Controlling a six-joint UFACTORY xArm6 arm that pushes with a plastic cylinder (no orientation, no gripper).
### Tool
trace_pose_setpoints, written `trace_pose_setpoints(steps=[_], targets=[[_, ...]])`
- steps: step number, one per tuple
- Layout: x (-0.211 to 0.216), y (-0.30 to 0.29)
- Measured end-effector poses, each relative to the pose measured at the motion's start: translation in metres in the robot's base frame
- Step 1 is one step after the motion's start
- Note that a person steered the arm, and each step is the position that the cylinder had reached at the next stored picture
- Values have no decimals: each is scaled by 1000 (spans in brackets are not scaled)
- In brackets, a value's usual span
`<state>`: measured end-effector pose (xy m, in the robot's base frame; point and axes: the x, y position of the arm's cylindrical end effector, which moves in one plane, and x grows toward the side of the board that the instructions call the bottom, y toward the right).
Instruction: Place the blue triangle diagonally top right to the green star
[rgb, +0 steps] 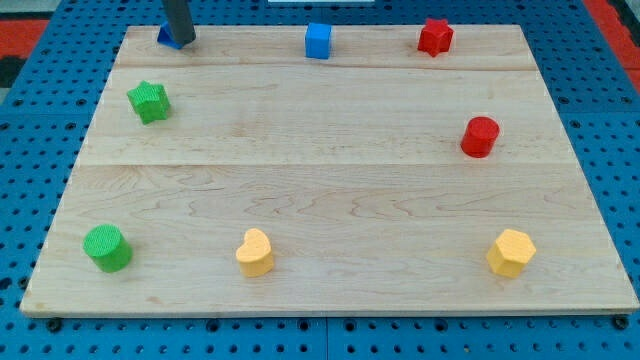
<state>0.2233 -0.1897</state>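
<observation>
Eight blocks sit on the wooden board. Two are blue: a triangle and a cube. Two are red: a star and a cylinder. Two are green: a star and a cylinder. Two are yellow: a heart and a hexagon.

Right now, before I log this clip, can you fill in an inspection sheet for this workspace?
Surface: wooden board, flat, on a blue pegboard.
Job's things: blue triangle at the view's top left, mostly hidden by the rod; green star below it, apart.
Clutter: blue cube, red star, red cylinder, green cylinder, two yellow blocks.
Pincer: none; my tip touches the blue triangle.
Cables: nothing seen.
Surroundings: red strips at the top corners.
</observation>
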Motion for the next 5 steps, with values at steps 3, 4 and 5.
trace_pose_setpoints(steps=[3, 4, 5], targets=[[-24, -86], [-32, -84], [-31, -36]])
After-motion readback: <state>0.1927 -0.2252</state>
